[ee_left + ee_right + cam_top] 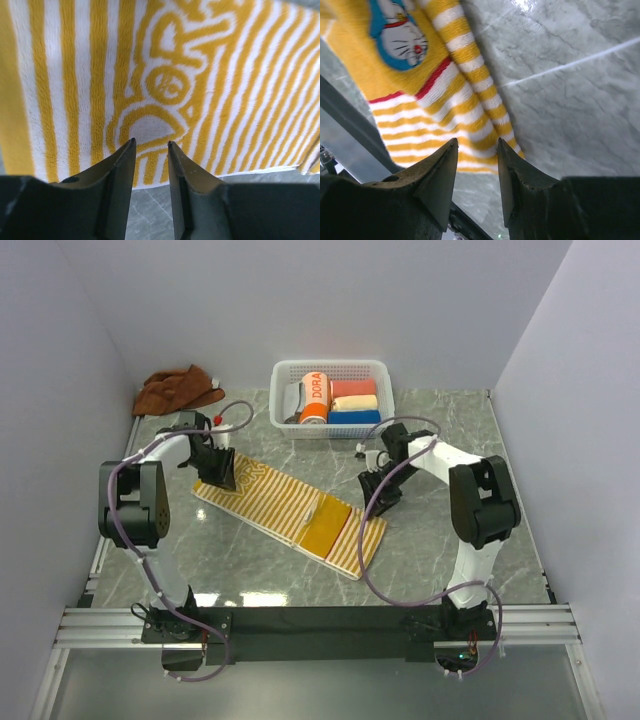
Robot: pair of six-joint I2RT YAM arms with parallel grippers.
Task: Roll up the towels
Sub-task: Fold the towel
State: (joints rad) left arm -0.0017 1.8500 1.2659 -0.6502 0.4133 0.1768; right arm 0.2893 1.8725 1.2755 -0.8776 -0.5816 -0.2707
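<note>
The cream-yellow striped towel (290, 508) lies flat and spread out diagonally on the marble table, with a yellow patch (327, 526) near its right end. The rust-brown towel (176, 390) lies crumpled at the far left corner. My left gripper (219, 475) hovers over the towel's far left end, jaws open a little and empty; the left wrist view shows the stripes and lettering (165, 85) just beyond the fingertips. My right gripper (381, 495) is open and empty over the towel's right edge; the right wrist view shows the striped corner (470, 100) and a cartoon patch (400, 35).
A white basket (335, 369) stands at the back centre, holding the orange "DORA" roll (315, 397) and small red, yellow and blue rolls (355, 402). Grey walls close in on the left, back and right. A black rail (320, 620) runs along the near edge.
</note>
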